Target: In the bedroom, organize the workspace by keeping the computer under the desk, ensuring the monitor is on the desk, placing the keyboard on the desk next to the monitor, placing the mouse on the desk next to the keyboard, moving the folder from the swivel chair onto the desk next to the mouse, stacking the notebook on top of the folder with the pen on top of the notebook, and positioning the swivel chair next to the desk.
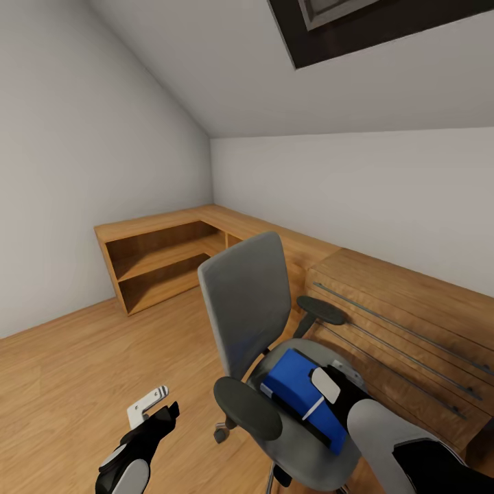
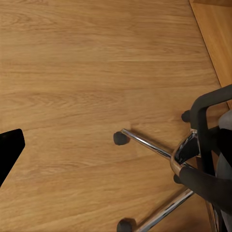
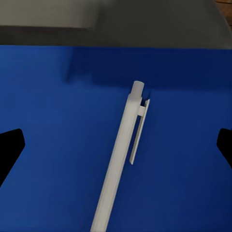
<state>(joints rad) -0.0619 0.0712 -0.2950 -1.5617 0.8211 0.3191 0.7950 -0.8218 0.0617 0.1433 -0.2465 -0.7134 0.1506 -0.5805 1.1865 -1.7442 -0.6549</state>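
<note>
A bare attic room with a sloped ceiling and wood floor [image 1: 62, 370] holds a low wooden shelf unit [image 1: 165, 257] along the far wall and a cabinet [image 1: 405, 322] with long bar handles to the right. The swivel chair [image 1: 247, 309] stands just beside that cabinet, its chrome base and casters also showing in the left wrist view.

On the chair's seat the blue folder [image 1: 295, 387] lies flat, reaching toward the seat's front edge, with the white pen [image 3: 118, 159] lying on top of it.

The right gripper [image 3: 116, 145] hovers directly over the pen, its fingertips spread wide to either side. The left gripper [image 1: 156, 412] hangs over the floor beside the chair; whether its fingers are apart or together I cannot tell.

The pen looks light, stiff and smooth, so it will likely roll or skid on the slick folder cover; pinching across the barrel near the clip, mid-length, seems safest. The folder appears thick and stiff, best taken by an edge overhanging the seat.
</note>
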